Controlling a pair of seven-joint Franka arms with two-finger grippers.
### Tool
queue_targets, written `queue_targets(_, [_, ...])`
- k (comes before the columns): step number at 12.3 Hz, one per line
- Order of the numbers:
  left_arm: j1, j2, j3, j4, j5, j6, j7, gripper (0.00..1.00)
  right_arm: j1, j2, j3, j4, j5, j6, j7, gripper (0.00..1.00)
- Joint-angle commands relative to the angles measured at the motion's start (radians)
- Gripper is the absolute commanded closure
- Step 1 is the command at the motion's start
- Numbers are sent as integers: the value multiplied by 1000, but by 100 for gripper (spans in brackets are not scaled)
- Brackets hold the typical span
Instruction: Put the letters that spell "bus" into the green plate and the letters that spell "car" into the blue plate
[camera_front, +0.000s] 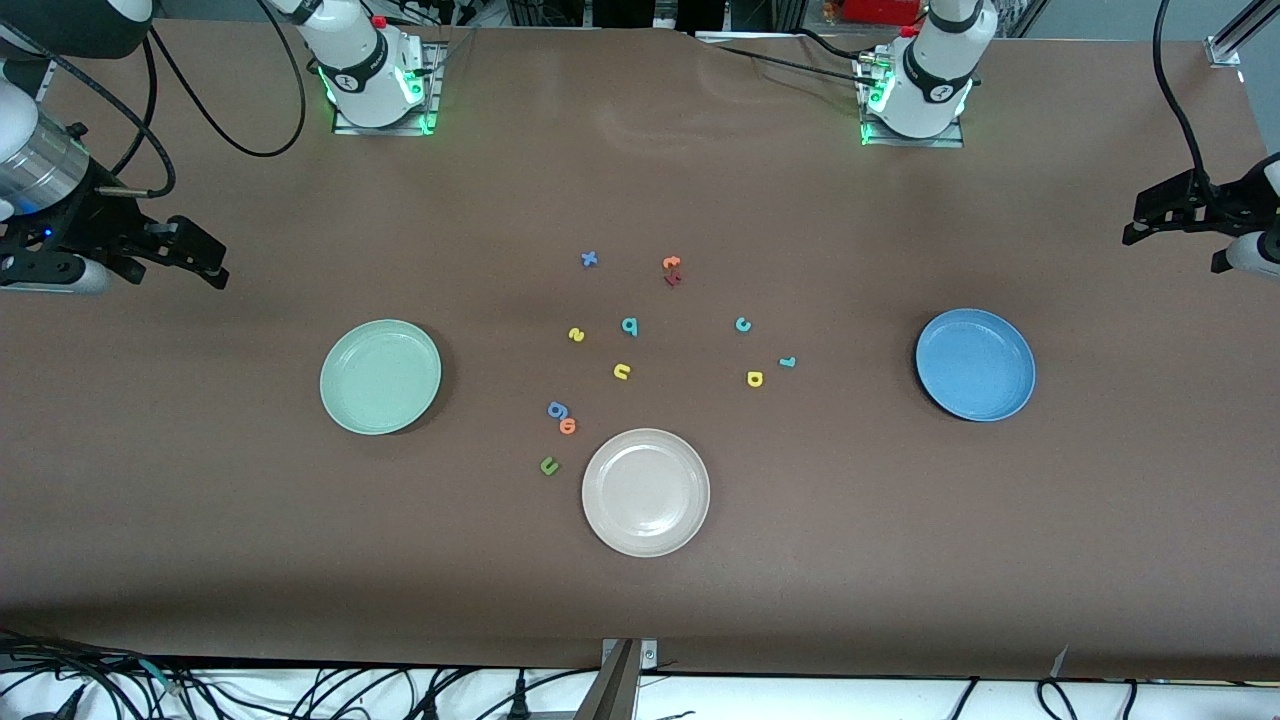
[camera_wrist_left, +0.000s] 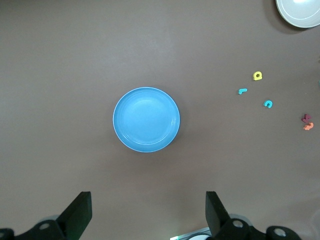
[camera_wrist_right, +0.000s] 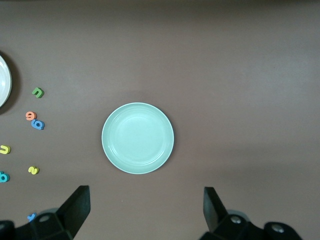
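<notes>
While half cut off, dark red letter

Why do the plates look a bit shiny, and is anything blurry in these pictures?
Front view: soft overhead light puts a pale sheen on the beige plate, with a faint shadow along each plate's edge. Left wrist view: a mild highlight sits inside the blue plate. Right wrist view: the green plate is sharp and evenly lit.

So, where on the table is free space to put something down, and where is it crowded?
Bare cloth lies between the green plate and the letters, between the blue plate and the teal r, and nearer the camera than the beige plate. It is crowded among the letters, especially the blue g and orange o.
</notes>
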Motion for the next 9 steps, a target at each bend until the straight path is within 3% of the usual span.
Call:
queue_targets(1, [3, -11, -4, 6, 21, -4, 5, 0, 0, -1, 3, 7, -14, -3, -11, 0])
queue_targets(9, [4, -10, -1, 7, 21, -3, 5, 0, -5, 3, -8, 15, -8, -5, -14, 0])
